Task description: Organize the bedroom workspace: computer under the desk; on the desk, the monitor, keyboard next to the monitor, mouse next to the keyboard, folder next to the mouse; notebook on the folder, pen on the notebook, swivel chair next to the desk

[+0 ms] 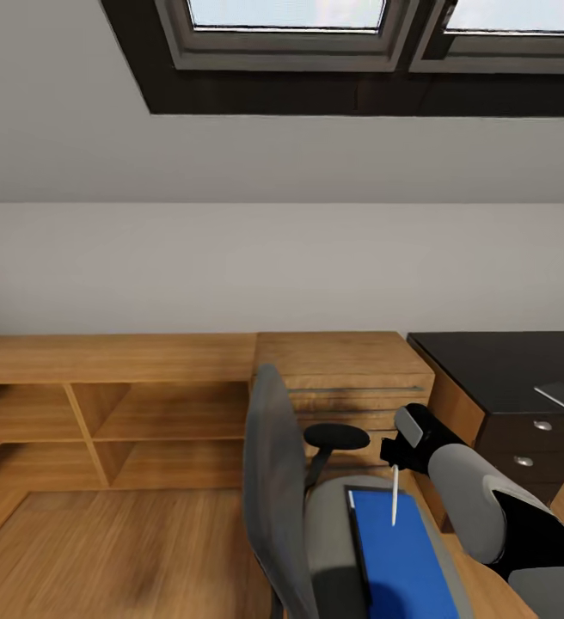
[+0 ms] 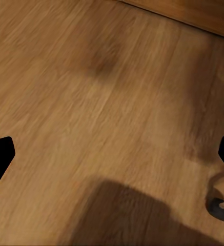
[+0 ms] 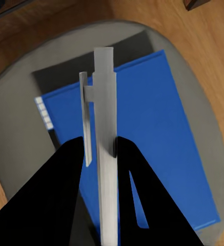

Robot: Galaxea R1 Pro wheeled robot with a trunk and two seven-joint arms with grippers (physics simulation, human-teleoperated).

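Above the swivel chair, the right gripper pinches the pen; the folder hides most of the notebook.

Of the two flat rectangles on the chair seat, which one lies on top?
The bright blue folder lies on top. The dark grey notebook is beneath it, only its far edge peeking out on the swivel chair seat. The right gripper holds the pen above both.

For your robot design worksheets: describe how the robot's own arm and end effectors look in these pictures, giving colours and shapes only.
In the head view, the right arm has rounded light grey shell segments joined by black sections, ending in a black wrist with a small grey cap. The right end effector has two plain, flat black fingers tapering to their tips. The left end effector shows as two matte black fingertips. No cables or markings are visible.
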